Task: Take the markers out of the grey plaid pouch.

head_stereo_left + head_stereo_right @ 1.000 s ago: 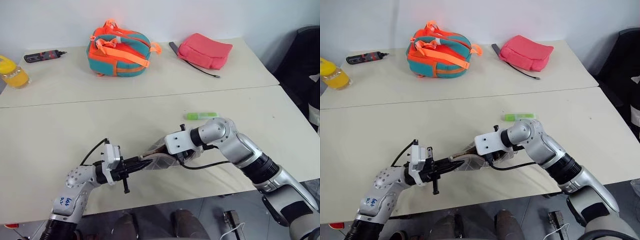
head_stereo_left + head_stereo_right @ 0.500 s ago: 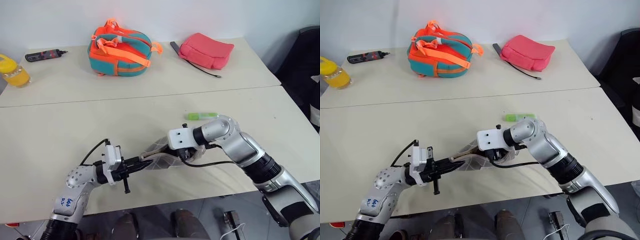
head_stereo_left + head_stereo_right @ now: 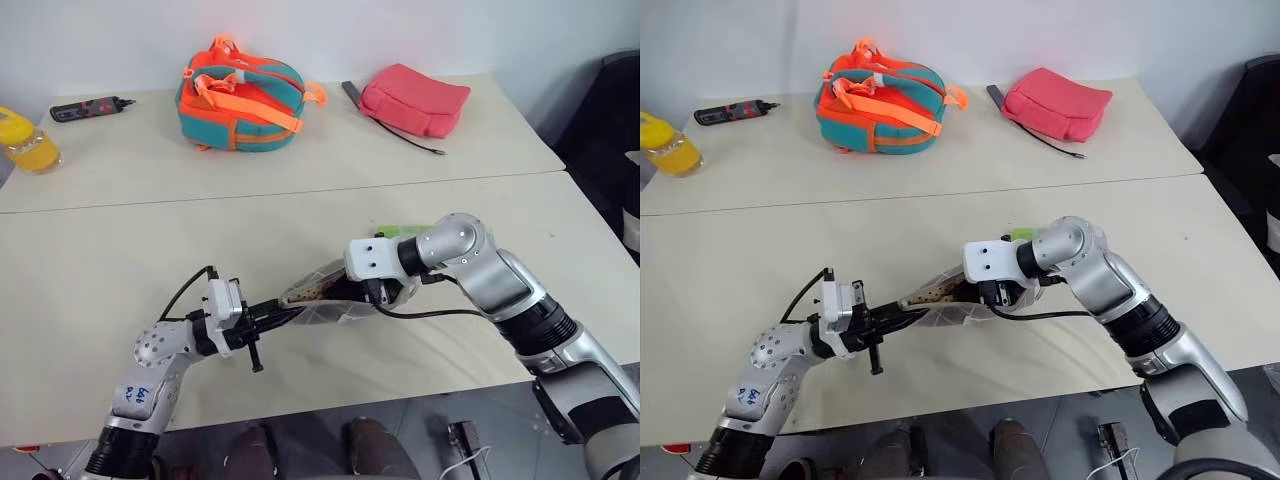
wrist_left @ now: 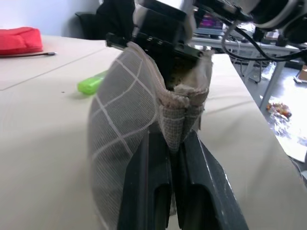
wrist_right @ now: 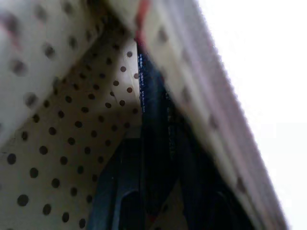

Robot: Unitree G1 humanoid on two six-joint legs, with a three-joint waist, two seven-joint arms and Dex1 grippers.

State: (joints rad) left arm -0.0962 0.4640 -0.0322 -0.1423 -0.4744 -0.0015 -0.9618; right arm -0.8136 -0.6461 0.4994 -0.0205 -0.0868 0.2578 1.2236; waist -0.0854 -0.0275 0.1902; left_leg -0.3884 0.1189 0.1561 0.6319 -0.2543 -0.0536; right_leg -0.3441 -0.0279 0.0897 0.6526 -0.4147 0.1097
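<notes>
The left gripper (image 4: 176, 143) pinches the soft, floppy grey plaid pouch (image 4: 129, 124) by its end. Inside, the right gripper (image 5: 158, 191) seems to squeeze a thin, hard marker (image 5: 152, 129).

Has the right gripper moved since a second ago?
Yes. The right gripper, inside the grey plaid pouch, has shifted up the picture toward the green marker lying on the table, now partly hiding it.
</notes>
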